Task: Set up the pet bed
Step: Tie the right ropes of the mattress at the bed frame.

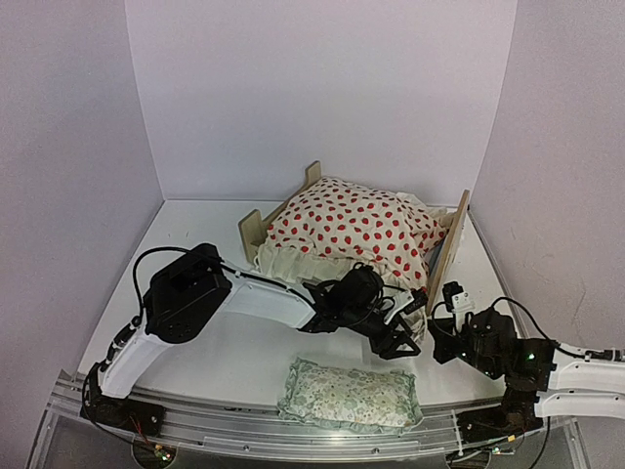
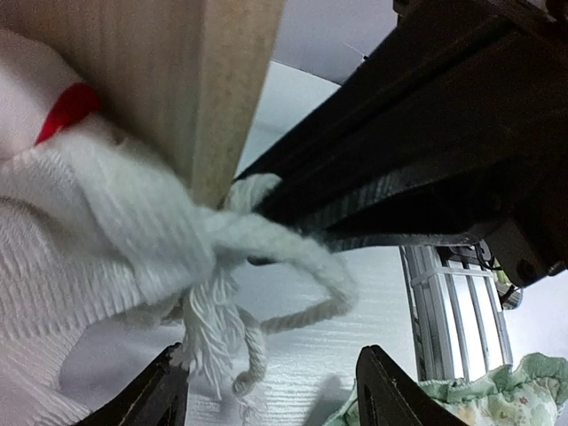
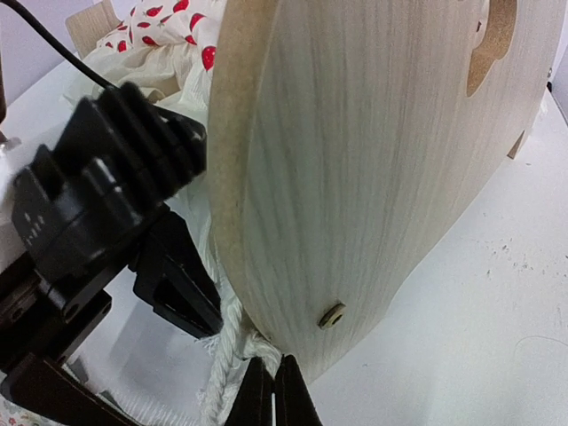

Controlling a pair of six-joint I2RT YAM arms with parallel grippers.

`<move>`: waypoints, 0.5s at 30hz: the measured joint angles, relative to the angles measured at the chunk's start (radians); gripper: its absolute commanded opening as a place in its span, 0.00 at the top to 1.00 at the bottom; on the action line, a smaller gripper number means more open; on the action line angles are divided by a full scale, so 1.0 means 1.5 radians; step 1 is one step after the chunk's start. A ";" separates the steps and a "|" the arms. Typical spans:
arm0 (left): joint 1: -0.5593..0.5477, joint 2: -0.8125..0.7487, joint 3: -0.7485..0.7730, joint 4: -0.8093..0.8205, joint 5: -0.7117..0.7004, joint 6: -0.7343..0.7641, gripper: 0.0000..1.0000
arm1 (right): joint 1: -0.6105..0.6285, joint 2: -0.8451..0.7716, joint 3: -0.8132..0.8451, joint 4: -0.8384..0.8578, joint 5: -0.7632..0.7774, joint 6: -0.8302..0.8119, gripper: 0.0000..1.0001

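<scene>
The pet bed (image 1: pixel 451 244) stands at mid-table, its wooden headboard on the right. The cream red-dotted cushion (image 1: pixel 352 230) lies on it. My left gripper (image 1: pixel 395 340) is open at the bed's near right corner. In the left wrist view the left gripper (image 2: pixel 271 355) straddles a white cord tie (image 2: pixel 293 257) that hangs from the cushion (image 2: pixel 53 222) beside the wood (image 2: pixel 177 71). My right gripper (image 1: pixel 441 327) sits at the headboard's foot. In the right wrist view the right gripper (image 3: pixel 273 395) is shut on the cord (image 3: pixel 226 346) under the headboard (image 3: pixel 373 160).
The green floral frilled pillow (image 1: pixel 350 394) lies at the near edge, just in front of both grippers; its corner shows in the left wrist view (image 2: pixel 497 399). White walls enclose the table on three sides. A rail (image 1: pixel 195 420) runs along the near edge.
</scene>
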 measured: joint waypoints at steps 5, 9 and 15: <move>-0.005 0.028 0.024 0.001 -0.015 -0.001 0.62 | 0.000 -0.008 0.000 -0.004 0.001 0.000 1.00; -0.009 0.040 0.029 0.002 -0.036 -0.003 1.00 | 0.000 -0.011 0.000 -0.006 0.001 0.000 1.00; -0.012 0.041 0.020 0.020 -0.066 -0.002 1.00 | 0.000 -0.023 0.000 -0.019 0.002 0.001 1.00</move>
